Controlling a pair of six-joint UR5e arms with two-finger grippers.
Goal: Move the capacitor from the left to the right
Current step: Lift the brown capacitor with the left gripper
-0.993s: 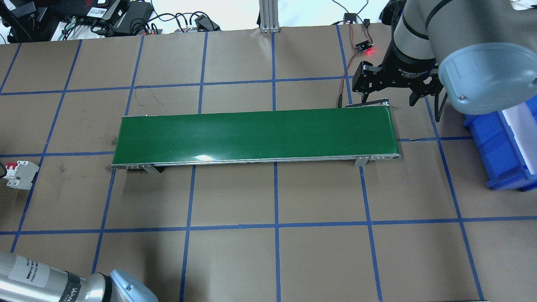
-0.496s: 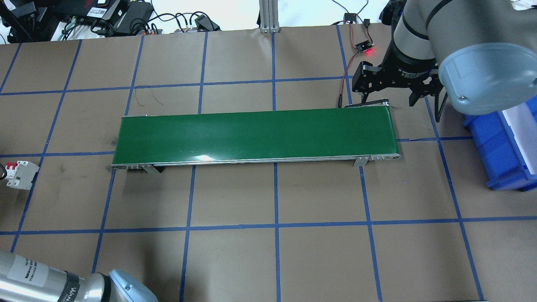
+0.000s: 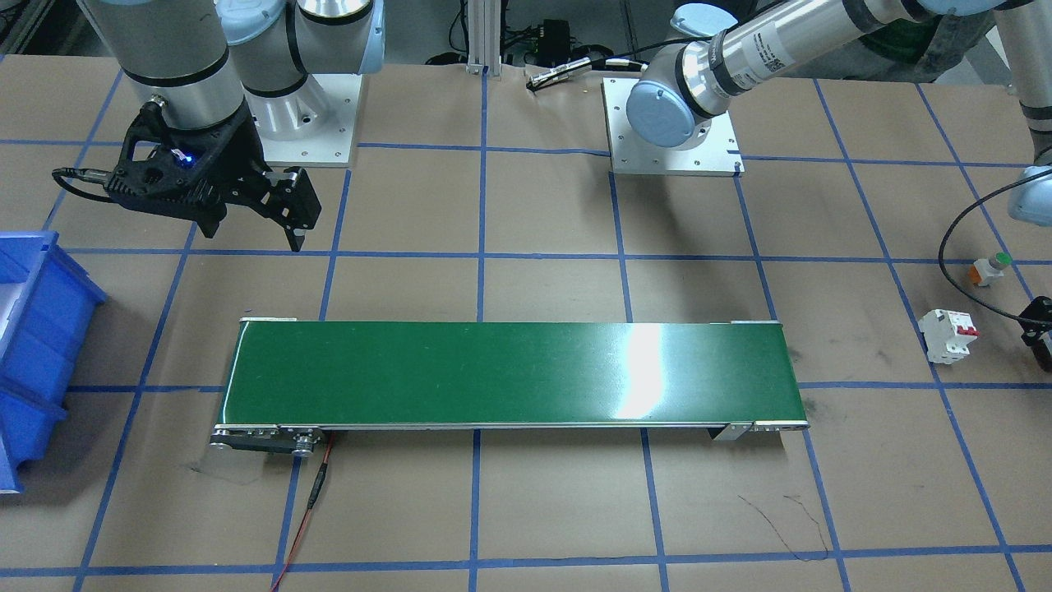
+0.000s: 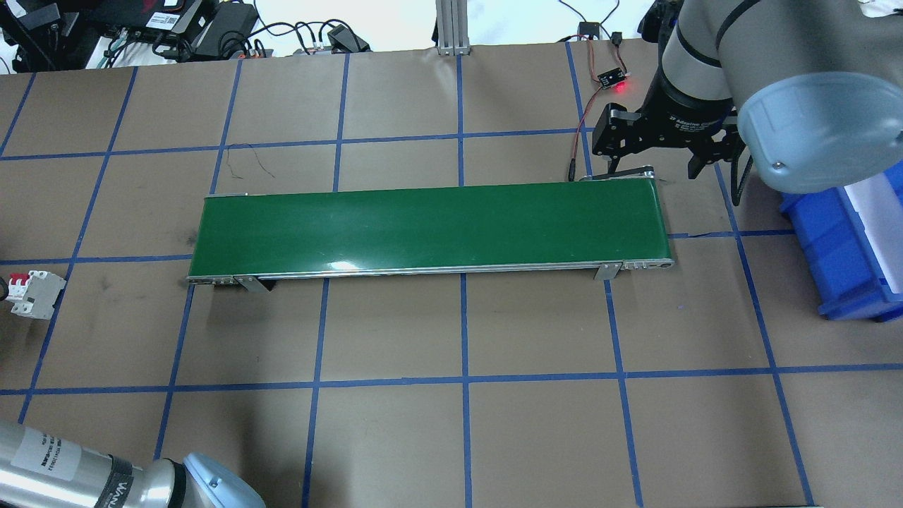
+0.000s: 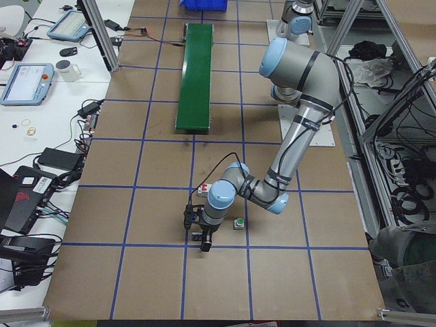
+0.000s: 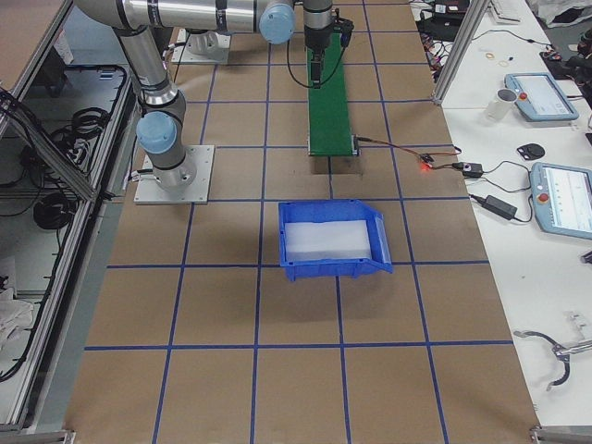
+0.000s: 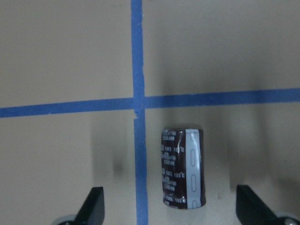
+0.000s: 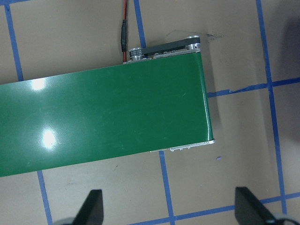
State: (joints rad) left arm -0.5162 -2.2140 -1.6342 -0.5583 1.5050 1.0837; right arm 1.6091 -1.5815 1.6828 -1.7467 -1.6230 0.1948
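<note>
The capacitor (image 7: 183, 168), a small black cylinder with a grey stripe, lies on the brown table paper just right of a blue tape cross. My left gripper (image 7: 172, 206) is open above it, with one finger on each side and neither touching it. In the exterior left view the left gripper (image 5: 204, 240) points down at the near end of the table and the capacitor is visible beside its fingers. My right gripper (image 4: 656, 156) is open and empty, hovering behind the right end of the green conveyor belt (image 4: 430, 229). The right gripper also shows in the front-facing view (image 3: 251, 230).
A white breaker with a red switch (image 3: 948, 335) and an orange-white button with a green cap (image 3: 989, 269) lie near the left gripper. A blue bin (image 4: 846, 240) stands at the right edge of the table. A red wire (image 4: 580, 134) runs to the conveyor's right end.
The left arm's forearm has shifted very slightly at the lower left of the overhead view. The right arm and the conveyor have not moved.
</note>
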